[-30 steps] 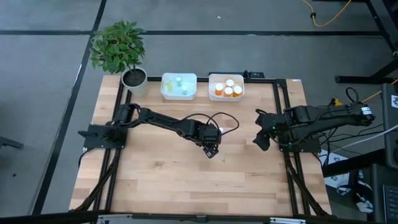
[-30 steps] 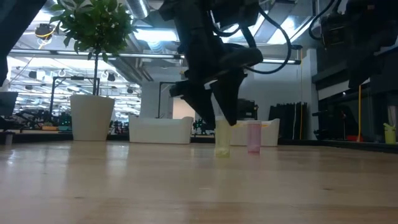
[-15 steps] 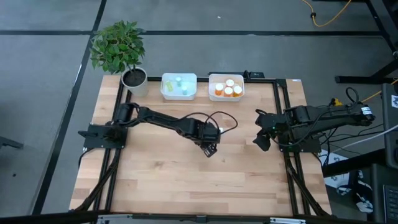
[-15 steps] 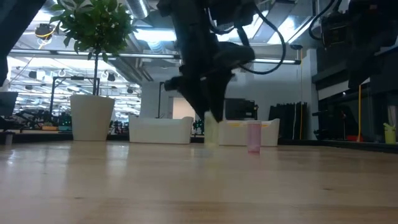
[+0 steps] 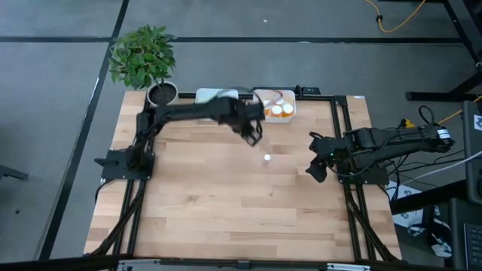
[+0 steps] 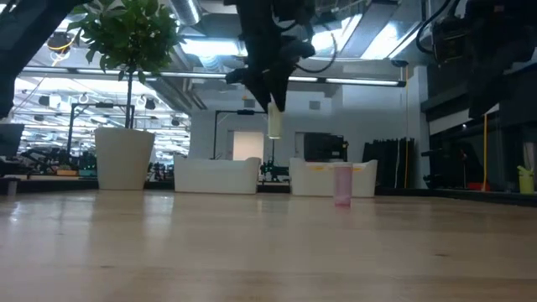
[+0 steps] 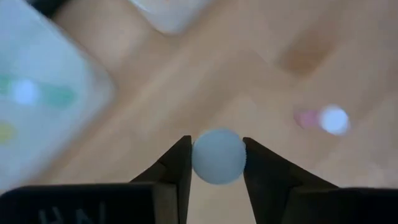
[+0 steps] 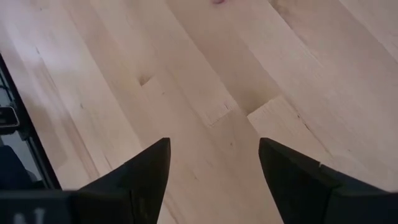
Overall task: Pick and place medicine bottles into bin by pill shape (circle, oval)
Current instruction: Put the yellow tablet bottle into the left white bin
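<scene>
From above, the dark left gripper [image 5: 254, 134] is a motion smear, and the small pale bottle with a round white cap [image 7: 218, 155] it holds is hidden under it there. In the left wrist view the white plastic bin [image 7: 43, 93] is blurred and cut off at the edge, its contents mere green and yellow blots. The pink bottle [image 8: 217, 1] barely shows at the right wrist picture's edge.

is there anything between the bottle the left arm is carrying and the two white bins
Nothing visible does. The left gripper holds the pale green bottle in the air, near the bins, well above their rims. The pink bottle stands alone mid-table, out of the path.
</scene>
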Controlling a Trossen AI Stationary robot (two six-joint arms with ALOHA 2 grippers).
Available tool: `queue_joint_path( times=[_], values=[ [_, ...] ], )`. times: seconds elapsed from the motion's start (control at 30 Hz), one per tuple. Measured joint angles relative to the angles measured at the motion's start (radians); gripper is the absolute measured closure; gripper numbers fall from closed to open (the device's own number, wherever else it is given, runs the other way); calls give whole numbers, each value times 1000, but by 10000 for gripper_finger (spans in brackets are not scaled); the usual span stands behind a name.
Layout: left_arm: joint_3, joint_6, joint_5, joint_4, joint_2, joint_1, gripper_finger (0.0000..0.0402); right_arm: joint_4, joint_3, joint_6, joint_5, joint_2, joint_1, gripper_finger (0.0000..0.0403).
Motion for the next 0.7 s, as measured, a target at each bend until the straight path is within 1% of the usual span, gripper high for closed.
queue_joint_path(
  times=[0.2, 0.33, 0.53, 0.7],
  values=[
    [75, 118, 1, -54, 0, 153, 293, 7, 0, 37, 0, 0, 0, 156],
    [83, 173, -16, -50, 1, 251, 293, 12, 0, 73, 3, 0, -2, 156],
    [13, 252, -26, 40, 2, 371, 292, 29, 0, 114, 37, 0, -2, 156],
    [-71, 282, -4, 149, 2, 419, 292, 41, 0, 132, 46, 0, -2, 156]
  ],
)
